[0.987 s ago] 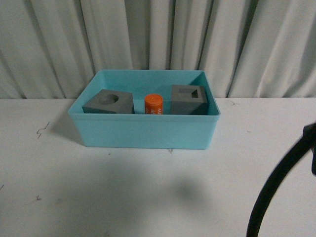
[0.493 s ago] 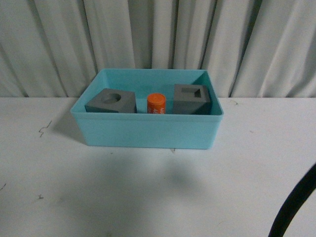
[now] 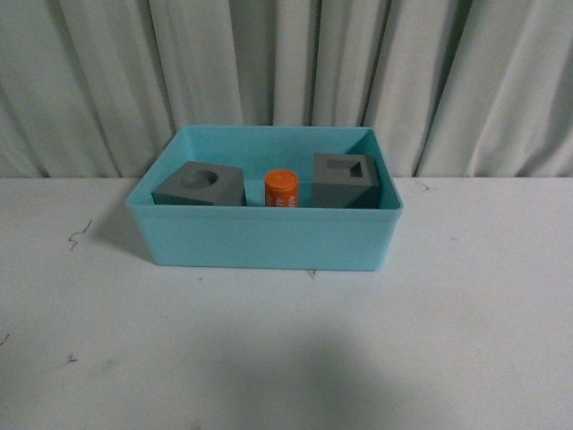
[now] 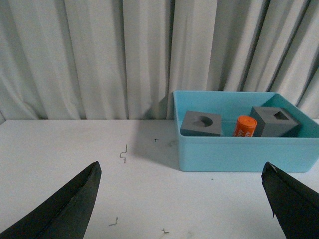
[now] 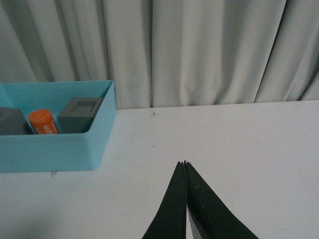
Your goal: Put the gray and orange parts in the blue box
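Note:
The blue box (image 3: 269, 237) stands on the white table at the back centre. Inside it sit a gray cube with a round recess (image 3: 200, 186), an orange cylinder (image 3: 281, 188) and a gray cube with a rectangular recess (image 3: 346, 180). The left wrist view shows the same box (image 4: 239, 149) with both cubes (image 4: 201, 124) (image 4: 275, 121) and the cylinder (image 4: 245, 126), and my left gripper (image 4: 182, 172) open over bare table, well short of the box. My right gripper (image 5: 185, 163) is shut on nothing, over the table to the right of the box (image 5: 50, 152). Neither gripper shows in the front view.
A pleated light curtain (image 3: 286, 72) hangs close behind the table. Small dark marks (image 4: 123, 152) dot the white tabletop (image 3: 286, 349) left of the box.
The dark arm at the right edge of the front view has drawn out of sight. The box and its contents have stayed put.

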